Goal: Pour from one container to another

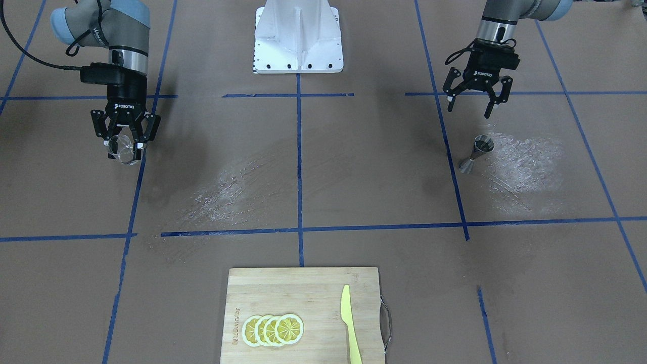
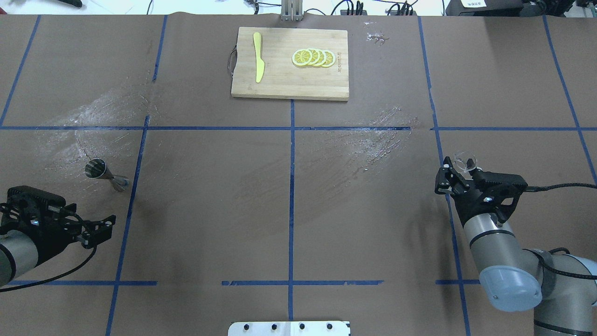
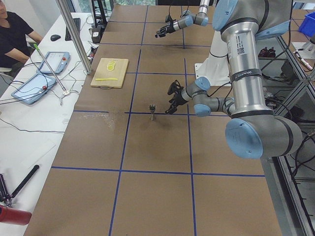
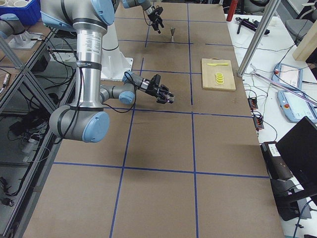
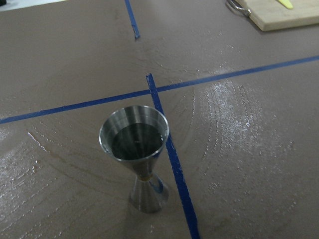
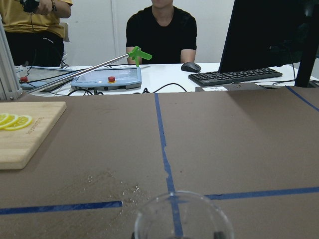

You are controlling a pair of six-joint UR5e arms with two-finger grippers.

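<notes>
Across the table (image 1: 354, 172) in the front-facing view, the right gripper (image 1: 125, 143) pinches the small clear glass (image 1: 124, 152), well apart from the steel jigger (image 1: 476, 153) standing near the spread left gripper (image 1: 474, 107); smooth round glass could slip on that long carry. Overhead, the jigger's narrow waist and small foot look tippy, and from the left wrist its small cone mouth invites spilling.

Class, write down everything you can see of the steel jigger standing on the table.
The jigger looks like grey brushed steel: two cones joined at a narrow waist, with one open cup facing up. It stands upright on the brown table, close beside a blue tape line, amid whitish smears. Its inside looks dark, and whether it holds liquid is unclear. Only the table touches it; the open left gripper hangs apart.
</notes>
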